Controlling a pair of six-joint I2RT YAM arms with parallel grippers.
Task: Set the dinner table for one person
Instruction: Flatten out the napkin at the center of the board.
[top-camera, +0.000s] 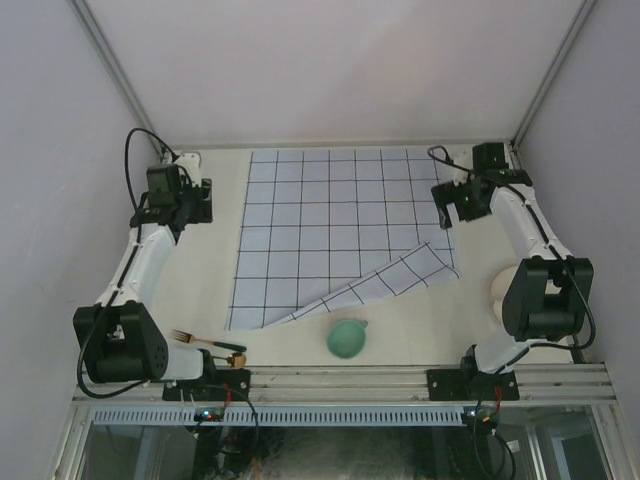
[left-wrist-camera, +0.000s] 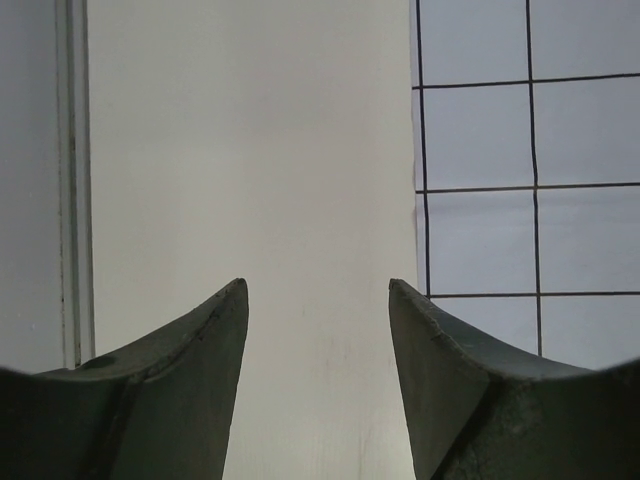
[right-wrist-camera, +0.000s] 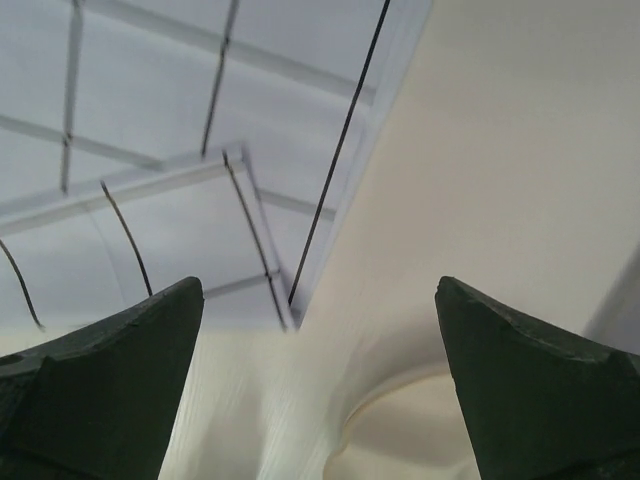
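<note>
The cream-white dinner table (top-camera: 212, 270) carries a pale-blue grid cloth (top-camera: 340, 225) whose near right corner is folded over. A green cup (top-camera: 346, 338) sits by the near edge, a fork (top-camera: 205, 342) lies at the near left, and a white plate (top-camera: 498, 290) is half hidden behind the right arm. My left gripper (top-camera: 198, 200) hovers off the cloth's far left corner, open and empty (left-wrist-camera: 318, 290) over bare table (left-wrist-camera: 250, 150). At the cloth's right edge, my right gripper (top-camera: 447, 205) is wide open and empty (right-wrist-camera: 318, 290), above the folded cloth corner (right-wrist-camera: 200, 200) and plate rim (right-wrist-camera: 420, 400).
Grey walls and metal frame posts (top-camera: 110, 60) close in the table on three sides. A metal rail (top-camera: 350, 385) runs along the near edge by the arm bases. Cables hang near both wrists.
</note>
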